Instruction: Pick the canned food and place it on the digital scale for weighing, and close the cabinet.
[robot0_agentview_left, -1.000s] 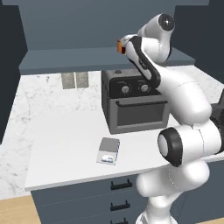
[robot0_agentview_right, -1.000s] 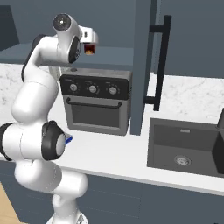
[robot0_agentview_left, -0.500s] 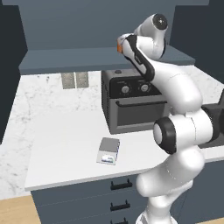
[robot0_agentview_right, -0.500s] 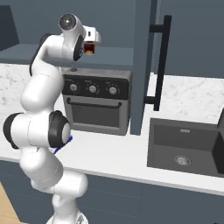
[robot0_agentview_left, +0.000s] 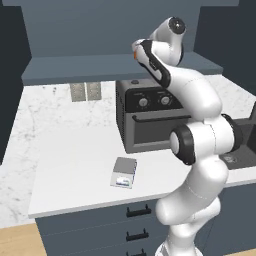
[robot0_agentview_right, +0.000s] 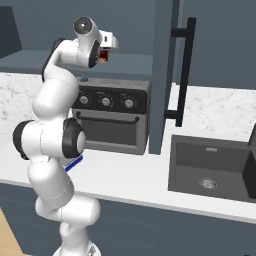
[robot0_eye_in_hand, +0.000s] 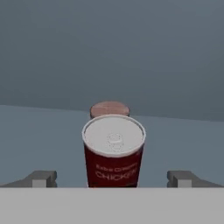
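Fingertips (robot0_eye_in_hand: 40, 178) rise at the lower left and lower right of the hand view, spread wide with nothing between them yet, so the gripper (robot0_eye_in_hand: 112, 179) is released and empty. Dead centre between them, just above the bottom of that view, stands the canned food (robot0_eye_in_hand: 113, 151), upright, dark red with a pale silver lid, on the slate-blue floor of the cabinet (robot0_eye_in_hand: 109, 52). The wide spread looks chosen so that the jaws can slide past either side of the can before they squeeze it. Right behind the can, at frame centre, peeps the top of a second can (robot0_eye_in_hand: 110, 108), brownish-orange; whether the two touch cannot be told. It is a thing to leave alone during the grasp. In the left base view the arm (robot0_agentview_left: 195, 130) climbs from the lower right to the upper middle, its hand reaching into the shelf above the toaster oven (robot0_agentview_left: 150, 117). Low and left of centre on the white counter (robot0_agentview_left: 65, 165) lies the digital scale (robot0_agentview_left: 124, 172), flat and bare, well apart from the can and waiting for it. In the right base view the cabinet door (robot0_agentview_right: 165, 75) stands open edge-on at upper centre, its black handle (robot0_agentview_right: 182, 70) beside it, so closing is not yet done.
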